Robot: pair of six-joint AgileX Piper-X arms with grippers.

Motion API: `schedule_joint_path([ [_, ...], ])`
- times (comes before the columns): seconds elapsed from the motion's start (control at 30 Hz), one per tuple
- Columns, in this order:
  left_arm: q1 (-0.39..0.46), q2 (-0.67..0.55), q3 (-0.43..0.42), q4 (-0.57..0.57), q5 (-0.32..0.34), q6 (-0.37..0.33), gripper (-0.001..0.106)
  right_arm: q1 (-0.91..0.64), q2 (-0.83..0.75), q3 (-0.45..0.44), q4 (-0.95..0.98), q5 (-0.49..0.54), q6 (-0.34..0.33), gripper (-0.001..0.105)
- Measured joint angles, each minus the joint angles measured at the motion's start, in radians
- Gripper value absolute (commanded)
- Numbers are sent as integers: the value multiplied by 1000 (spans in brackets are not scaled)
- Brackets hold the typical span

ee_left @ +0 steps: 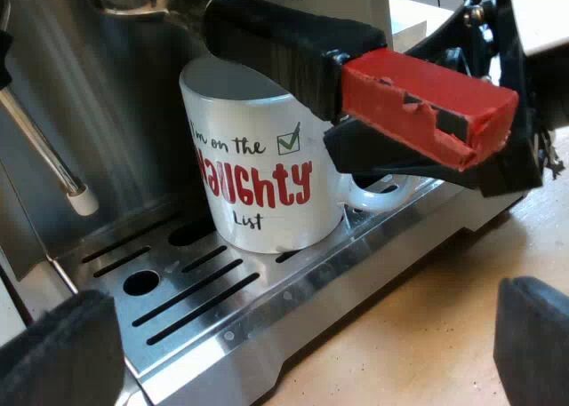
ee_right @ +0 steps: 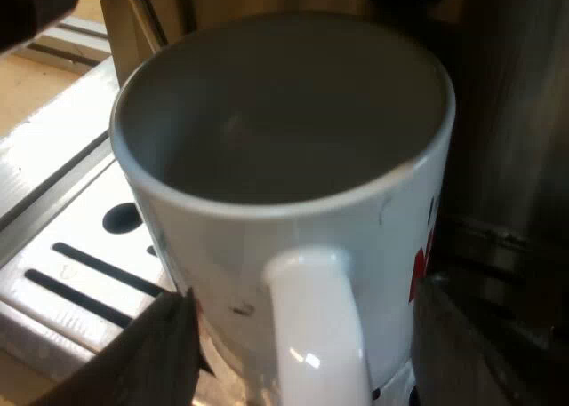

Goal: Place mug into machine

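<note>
On the drip tray (ee_left: 222,290) of the machine (ee_left: 124,113), the mug (ee_left: 258,184) stands upright with its "naughty list" print facing out. As far as I can tell its base is flat on the slotted metal. The dark handle with the red end (ee_left: 427,104) juts out right above the mug's rim, and the steam wand (ee_left: 44,148) hangs down beside the mug. My right claw (ee_right: 307,357) is reaching in low at the mug's handle side, looking down into the empty cup. One finger (ee_right: 164,353) sits on either side of the white loop, and there's a visible gap between each finger and the loop. So it's open around the loop rather than pinching it. From the other arm's camera you can see that claw tucked in under the red end, right up against the mug's loop. My left claw (ee_left: 293,362) hangs back from the mug over the wooden table (ee_left: 418,335), just off the tray's edge, pointed at the mug's printed side. Its pads (ee_left: 58,353) are spread wide and it's holding nothing.
</note>
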Motion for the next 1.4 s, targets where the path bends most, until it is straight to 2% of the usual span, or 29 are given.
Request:
schedule_joint_path([
  [0.13,0,0,0,0,0,0,85,0,5,48,-102,0,0,55],
  [0.5,0,0,0,0,0,0,85,0,113,41,-277,0,2,55],
  [0.93,0,0,0,0,0,0,85,0,198,-65,-282,27,2,55],
  [1.23,0,0,0,0,21,0,85,4,201,-72,-282,28,2,55],
  [1.4,0,0,0,0,23,0,85,26,154,-75,-155,138,1,55],
])
